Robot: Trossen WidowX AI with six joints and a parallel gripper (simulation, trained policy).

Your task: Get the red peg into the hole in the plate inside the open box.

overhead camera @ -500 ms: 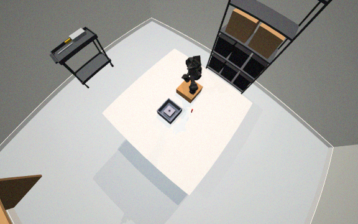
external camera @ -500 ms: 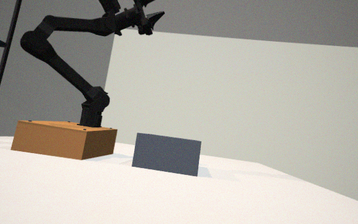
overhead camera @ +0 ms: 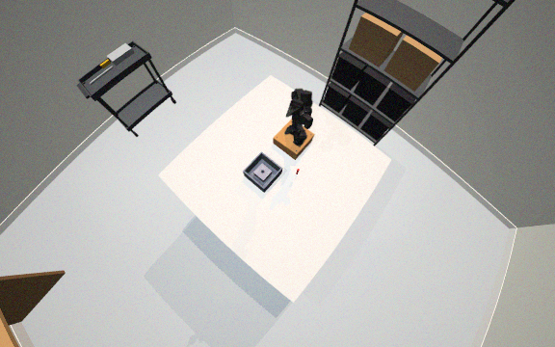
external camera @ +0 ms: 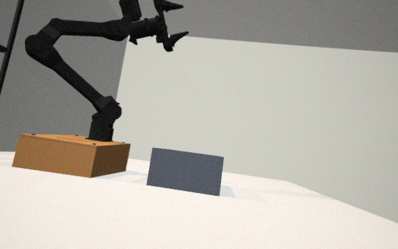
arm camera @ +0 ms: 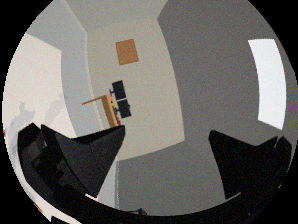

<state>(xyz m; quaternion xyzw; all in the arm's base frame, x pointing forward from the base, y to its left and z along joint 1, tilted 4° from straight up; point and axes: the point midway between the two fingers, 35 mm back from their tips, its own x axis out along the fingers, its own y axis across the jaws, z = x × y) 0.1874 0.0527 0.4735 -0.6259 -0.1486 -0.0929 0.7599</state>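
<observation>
So from the top there's one red peg (overhead camera: 298, 172) and one open box (overhead camera: 262, 187) (external camera: 185, 171) on the surface (overhead camera: 239, 140) (external camera: 116, 214), both below my pincer (external camera: 178, 24) (arm camera: 167, 140); no writing I can read. Exterior: pincer's wide open, nothing gripped. Wrist: two fingers, well apart.

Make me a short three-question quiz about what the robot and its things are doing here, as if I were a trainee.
1. True or false: the red peg is in the hole of the plate.
2. Multiple choice: what is between the fingers of the gripper? A) the red peg; B) nothing; C) the plate.
3. Fill in the blank: in the top view, the plate lies inside the open ____.

Key: 1. False, it lies on the table outside the box. 2. B. 3. box.
</observation>
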